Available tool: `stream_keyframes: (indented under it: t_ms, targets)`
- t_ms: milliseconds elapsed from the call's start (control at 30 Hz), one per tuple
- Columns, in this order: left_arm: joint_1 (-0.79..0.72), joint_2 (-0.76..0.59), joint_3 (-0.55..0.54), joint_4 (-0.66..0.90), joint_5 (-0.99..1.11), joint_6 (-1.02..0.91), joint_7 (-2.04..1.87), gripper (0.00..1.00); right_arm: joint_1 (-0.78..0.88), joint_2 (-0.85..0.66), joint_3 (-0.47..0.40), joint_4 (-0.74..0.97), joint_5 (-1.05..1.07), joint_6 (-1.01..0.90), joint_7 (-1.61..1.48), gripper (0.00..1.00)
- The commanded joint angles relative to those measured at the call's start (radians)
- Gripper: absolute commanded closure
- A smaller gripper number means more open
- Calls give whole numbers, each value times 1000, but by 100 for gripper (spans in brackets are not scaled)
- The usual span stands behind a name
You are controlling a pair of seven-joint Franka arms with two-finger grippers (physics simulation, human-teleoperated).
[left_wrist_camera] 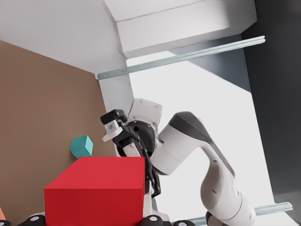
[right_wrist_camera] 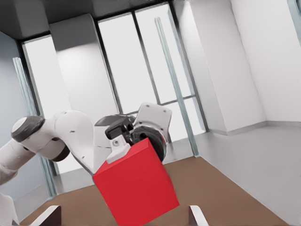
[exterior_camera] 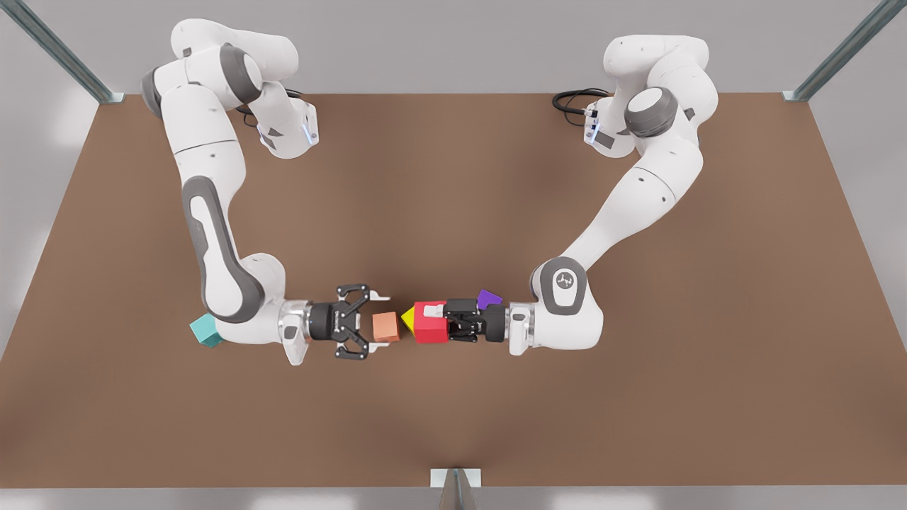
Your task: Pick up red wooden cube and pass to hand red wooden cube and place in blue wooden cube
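Left gripper (exterior_camera: pixel 445 320) is clamped on the red wooden cube (exterior_camera: pixel 430 323) — right gripper (exterior_camera: pixel 363 322), fingers apart, faces it head-on mid-table.

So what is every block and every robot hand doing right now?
red wooden cube: held up, gripped by the left gripper.
left gripper: shut on the red wooden cube, facing the right gripper.
right gripper: open, holding nothing, close to the red cube.
blue wooden cube: loose by the right arm, partly hidden.
orange cube: loose, not gripped.
yellow block: loose, partly hidden.
purple block: loose, partly hidden.
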Motion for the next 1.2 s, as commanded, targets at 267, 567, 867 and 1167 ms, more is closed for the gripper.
stream_keyframes:
  t_ms: [267,567,867,1167]
  targets:
    - [1,-3,-1,-11,-11,-2,0,31,29,6,1,22,33,56,-248,2]
    - [0,-2,-1,-11,-12,-2,0,30,59,12,1,26,44,90,-232,2]
    - [3,-3,-1,-11,-11,-2,-20,30,69,13,1,20,44,90,-225,3]
    - [-2,0,-1,-11,-11,-2,-20,30,70,1,1,11,46,90,-219,2]
